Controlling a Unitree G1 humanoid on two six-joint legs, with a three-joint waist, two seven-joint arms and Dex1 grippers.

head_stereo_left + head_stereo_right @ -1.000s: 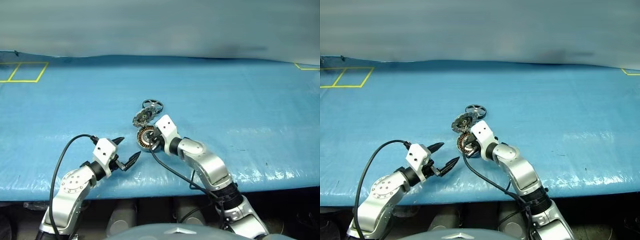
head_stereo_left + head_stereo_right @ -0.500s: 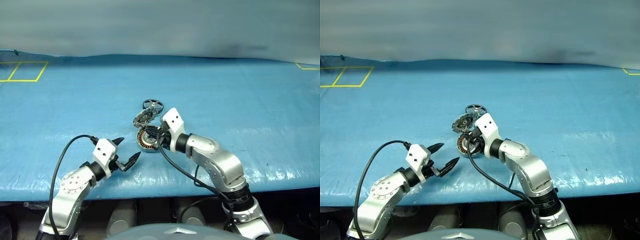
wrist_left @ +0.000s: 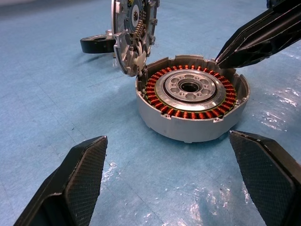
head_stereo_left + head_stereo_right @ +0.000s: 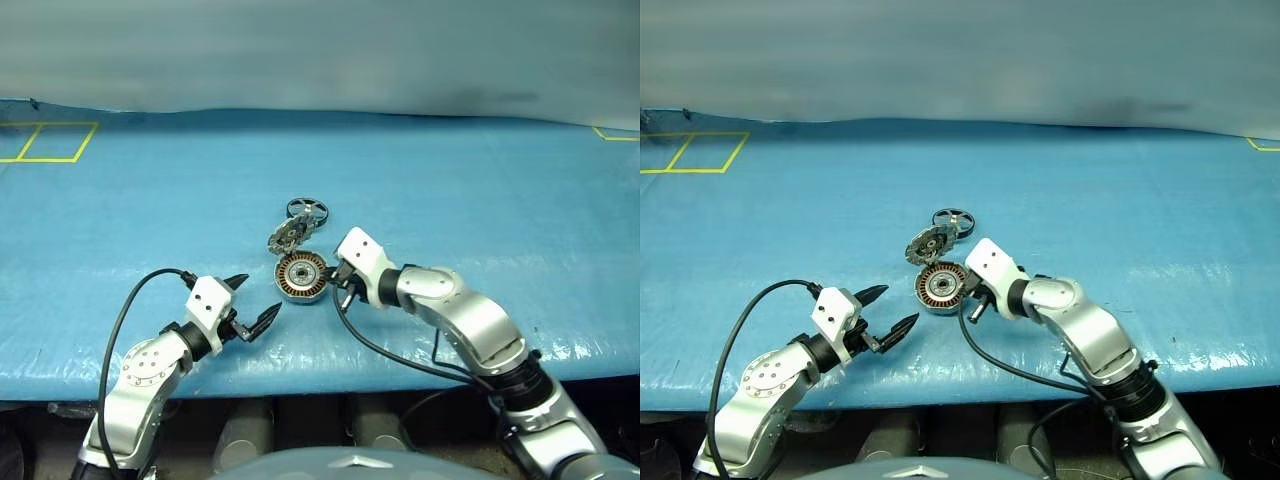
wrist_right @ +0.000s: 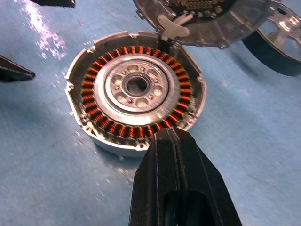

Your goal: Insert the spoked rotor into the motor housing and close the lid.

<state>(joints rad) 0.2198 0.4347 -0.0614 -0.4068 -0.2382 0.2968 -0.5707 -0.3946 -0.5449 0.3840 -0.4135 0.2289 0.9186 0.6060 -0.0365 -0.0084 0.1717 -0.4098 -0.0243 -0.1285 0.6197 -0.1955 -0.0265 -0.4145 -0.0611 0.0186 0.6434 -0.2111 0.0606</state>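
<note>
No brand, label or lettering could be read on any part, operator. Your motor housing (image 4: 301, 277) lay open on the blue table cover (image 4: 480, 190), its copper-brown windings ringing a silver hub. The lid (image 4: 285, 235) stood raised from the housing's far rim, toothed face turned toward the housing. Just beyond the lid, the spoked rotor (image 4: 306, 209) rested on the cover, outside the housing.

Your right gripper (image 5: 175, 141) had its two black fingers pressed together with nothing between them; the tip sat at the housing's right rim, right by the windings, though whether it touched the metal cannot be told. Your left gripper (image 4: 254, 304) hung near the table's front edge, its fingers (image 3: 81, 175) spread wide and empty, pointing at the housing from a short way off.
</note>
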